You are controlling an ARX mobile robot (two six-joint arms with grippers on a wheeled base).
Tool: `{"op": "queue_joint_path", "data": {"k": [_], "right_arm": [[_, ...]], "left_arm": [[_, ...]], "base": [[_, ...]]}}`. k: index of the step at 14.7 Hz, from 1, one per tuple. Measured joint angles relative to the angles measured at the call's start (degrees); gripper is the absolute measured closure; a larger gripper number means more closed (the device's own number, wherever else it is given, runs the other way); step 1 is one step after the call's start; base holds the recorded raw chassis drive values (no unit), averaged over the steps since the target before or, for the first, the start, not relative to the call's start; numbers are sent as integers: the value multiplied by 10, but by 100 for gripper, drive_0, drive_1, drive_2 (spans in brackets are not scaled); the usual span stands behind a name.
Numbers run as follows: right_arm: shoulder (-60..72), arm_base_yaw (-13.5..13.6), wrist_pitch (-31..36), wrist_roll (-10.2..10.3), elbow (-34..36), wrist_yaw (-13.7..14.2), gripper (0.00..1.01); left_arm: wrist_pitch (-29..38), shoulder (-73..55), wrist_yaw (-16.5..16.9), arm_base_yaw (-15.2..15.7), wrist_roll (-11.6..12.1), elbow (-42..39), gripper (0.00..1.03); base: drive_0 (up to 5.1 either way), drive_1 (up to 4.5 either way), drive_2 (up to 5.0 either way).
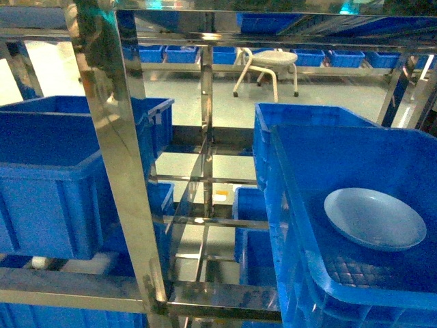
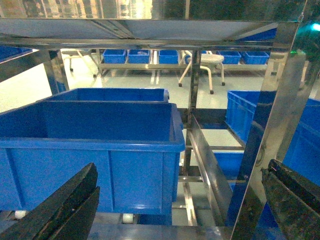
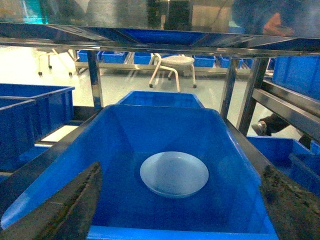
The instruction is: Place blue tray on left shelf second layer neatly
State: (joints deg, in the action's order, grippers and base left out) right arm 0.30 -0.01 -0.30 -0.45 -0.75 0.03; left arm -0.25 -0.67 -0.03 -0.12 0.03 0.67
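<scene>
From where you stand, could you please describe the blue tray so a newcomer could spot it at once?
Look at the steel rack, then the deep blue crate nearest on its right side. The blue tray lies flat on that crate's floor. It is the only pale, round, shallow dish among dark rectangular crates.

One pale blue tray (image 1: 374,219) lies inside a deep blue crate (image 1: 355,273) at about four o'clock in the head view. Near crates number at least four: that one, one directly behind it (image 1: 300,117), and two at nine o'clock (image 1: 41,184) (image 1: 147,113). Lower tiers hold more, perhaps three, though reflections blur them. One white stool (image 1: 268,68) stands at about one o'clock.
</scene>
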Motion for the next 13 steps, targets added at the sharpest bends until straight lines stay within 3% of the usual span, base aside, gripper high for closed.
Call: {"op": "queue_joint_path", "data": {"k": [1, 13], "right_arm": [[0, 0, 0, 0, 0, 0, 1], [0, 0, 0, 0, 0, 0, 3]], "left_arm": [[0, 0, 0, 0, 0, 0, 5], [0, 0, 0, 0, 0, 0, 5]], "base": [[0, 0, 0], [0, 0, 0]]}}
